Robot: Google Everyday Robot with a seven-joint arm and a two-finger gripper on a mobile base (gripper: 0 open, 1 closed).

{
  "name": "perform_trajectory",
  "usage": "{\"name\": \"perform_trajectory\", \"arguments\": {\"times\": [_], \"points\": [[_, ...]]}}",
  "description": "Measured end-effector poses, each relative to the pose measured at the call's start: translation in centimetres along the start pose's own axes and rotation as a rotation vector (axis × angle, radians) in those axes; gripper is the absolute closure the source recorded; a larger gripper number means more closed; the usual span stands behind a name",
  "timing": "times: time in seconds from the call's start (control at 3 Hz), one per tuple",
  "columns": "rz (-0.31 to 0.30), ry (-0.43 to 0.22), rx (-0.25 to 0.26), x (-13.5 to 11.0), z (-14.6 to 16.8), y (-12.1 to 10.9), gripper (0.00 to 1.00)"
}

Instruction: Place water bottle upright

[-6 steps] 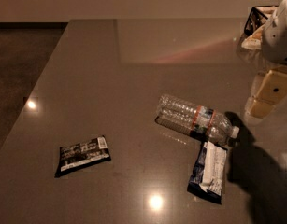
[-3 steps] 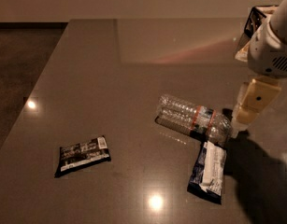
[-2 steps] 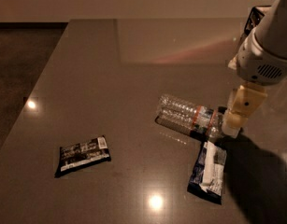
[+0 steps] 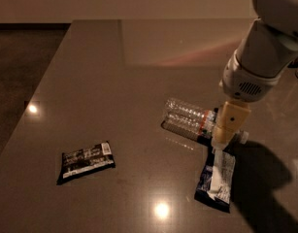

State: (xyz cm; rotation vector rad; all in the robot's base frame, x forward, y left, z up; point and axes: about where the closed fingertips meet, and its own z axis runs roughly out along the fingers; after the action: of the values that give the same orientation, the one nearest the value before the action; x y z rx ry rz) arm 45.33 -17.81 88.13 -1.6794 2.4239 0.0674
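The water bottle (image 4: 186,116) lies on its side on the grey table (image 4: 114,81), right of centre. It is clear and ribbed, with a dark label band with an orange-red stripe, and its white cap (image 4: 243,137) points right. My gripper (image 4: 222,139) hangs from the white arm at the upper right. It is directly over the bottle's neck end and hides the right part of the label.
A dark snack packet (image 4: 85,161) lies at the front left. Another snack packet (image 4: 217,177) lies just in front of the bottle's cap end. The table's left edge runs diagonally beside dark floor.
The arm has moved left and down from the right edge. The gripper went from beside the bottle's cap to over its neck end. The bottle and packets have not moved.
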Motion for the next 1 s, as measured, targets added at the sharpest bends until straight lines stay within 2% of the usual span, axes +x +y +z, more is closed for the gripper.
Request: {"name": "perform_trajectory", "arguments": {"times": [0.33,0.67,1.0], "points": [[0.017,0.027,-0.015,-0.4,1.5,-0.1,0.00],[0.030,0.056,-0.019,-0.5,2.6,-0.1,0.18],[0.026,0.082,-0.017,-0.4,2.7,-0.4,0.41]]}}
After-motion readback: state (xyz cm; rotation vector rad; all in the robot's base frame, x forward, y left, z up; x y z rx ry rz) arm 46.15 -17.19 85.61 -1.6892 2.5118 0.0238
